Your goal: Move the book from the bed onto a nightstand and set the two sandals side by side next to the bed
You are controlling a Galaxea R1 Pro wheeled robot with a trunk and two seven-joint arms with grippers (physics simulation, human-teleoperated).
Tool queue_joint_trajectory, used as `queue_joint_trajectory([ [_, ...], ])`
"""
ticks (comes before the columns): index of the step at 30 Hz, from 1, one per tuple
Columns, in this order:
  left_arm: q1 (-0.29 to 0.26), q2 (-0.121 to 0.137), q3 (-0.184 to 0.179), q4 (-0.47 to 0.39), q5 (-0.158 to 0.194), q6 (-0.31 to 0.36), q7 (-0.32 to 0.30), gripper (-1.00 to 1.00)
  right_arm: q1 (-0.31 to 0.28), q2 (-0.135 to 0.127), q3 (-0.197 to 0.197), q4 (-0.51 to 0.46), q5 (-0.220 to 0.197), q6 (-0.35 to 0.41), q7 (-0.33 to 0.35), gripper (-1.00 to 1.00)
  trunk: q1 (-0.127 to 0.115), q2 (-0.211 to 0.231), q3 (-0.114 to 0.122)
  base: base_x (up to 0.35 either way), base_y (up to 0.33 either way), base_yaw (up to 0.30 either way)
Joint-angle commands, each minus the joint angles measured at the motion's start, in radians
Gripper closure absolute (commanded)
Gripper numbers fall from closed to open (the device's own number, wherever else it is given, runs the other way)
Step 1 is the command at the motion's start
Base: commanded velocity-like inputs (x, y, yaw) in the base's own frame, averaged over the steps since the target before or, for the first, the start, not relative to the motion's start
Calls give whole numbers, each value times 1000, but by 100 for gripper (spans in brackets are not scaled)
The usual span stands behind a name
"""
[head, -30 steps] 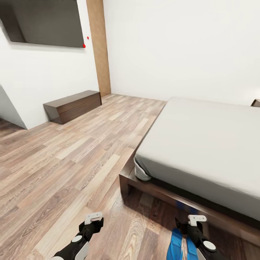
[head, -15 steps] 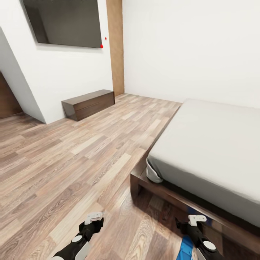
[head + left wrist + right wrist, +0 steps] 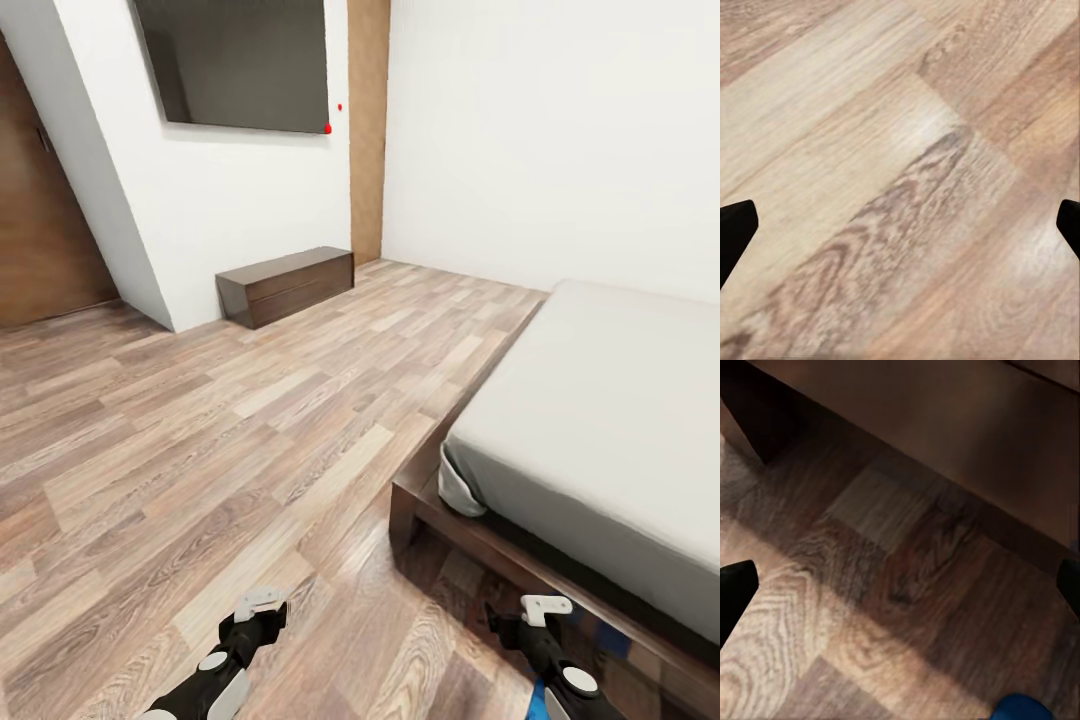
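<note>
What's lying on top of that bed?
The bed carries a plain light grey mattress, and the part in the head view is bare: no book there. The far side runs out of the picture, so anything lying there cannot be seen.

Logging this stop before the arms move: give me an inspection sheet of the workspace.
Surface: wood plank floor, bare around the left arm.
Job's things: bed at right, mattress top bare where seen; blue sandal beside the right gripper; book nothing seen.
Clutter: nothing seen.
Grippers: left gripper and right open, holding nothing.
Cables: nothing seen.
Surroundings: long dark cabinet under a dark wall screen; white walls.
</note>
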Motion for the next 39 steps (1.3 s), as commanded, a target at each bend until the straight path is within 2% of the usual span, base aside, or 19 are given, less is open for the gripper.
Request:
queue_joint_trajectory([
  [1, -1, 0, -8, 1, 8, -4, 5, -100, 0, -2, 6, 1, -11, -5, -1, -100, 0, 0, -1, 0, 0, 243],
  [16, -1, 0, -8, 1, 8, -4, 5, -100, 0, -1, 6, 1, -10, -5, 1, -100, 0, 0, -1, 0, 0, 243],
  [19, -1, 0, -8, 1, 8, -4, 5, -100, 0, -1, 9, 1, 4, -5, 5, -100, 0, 0, -1, 0, 0, 243],
  [27, -1, 0, -8, 1, 8, -4, 5, -100, 0, -1, 13, 20, 81, -5, 12, -100, 0, 0, -1, 0, 0, 243],
  [39, -1, -1, -8, 1, 8, -4, 5, -100, 0, 0, 13, 28, 86, -5, 12, -100, 0, 0, -1, 20, 11, 243],
])
